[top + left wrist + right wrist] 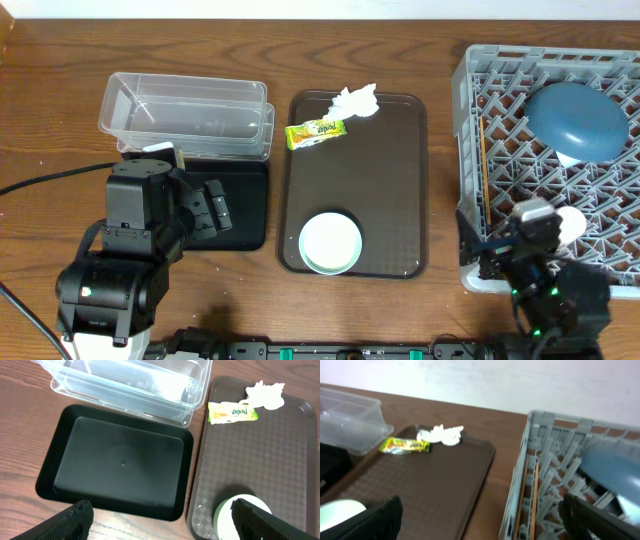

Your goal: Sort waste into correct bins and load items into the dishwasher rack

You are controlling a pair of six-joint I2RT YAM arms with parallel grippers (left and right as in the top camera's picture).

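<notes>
A crumpled white tissue (357, 101) and a yellow-green wrapper (316, 131) lie at the far end of the brown serving tray (400, 190). A green-rimmed bowl (330, 242) sits at its near end. The clear tub (185, 115) stands behind the black tray (245, 200). The grey rack (470, 110) holds the blue dish (577, 122), chopsticks (484, 150) and a white cup (572, 222). My left gripper (162, 525) is open and empty over the black tray's near edge (120, 505). My right gripper (485, 520) is open and empty by the rack's left wall (517, 485). No grains show.
The brown wooden table runs around everything. The left arm's body (130, 250) covers the black tray's left part. The right arm (545, 285) sits at the rack's near left corner. A black cable (50, 180) crosses the table at the left.
</notes>
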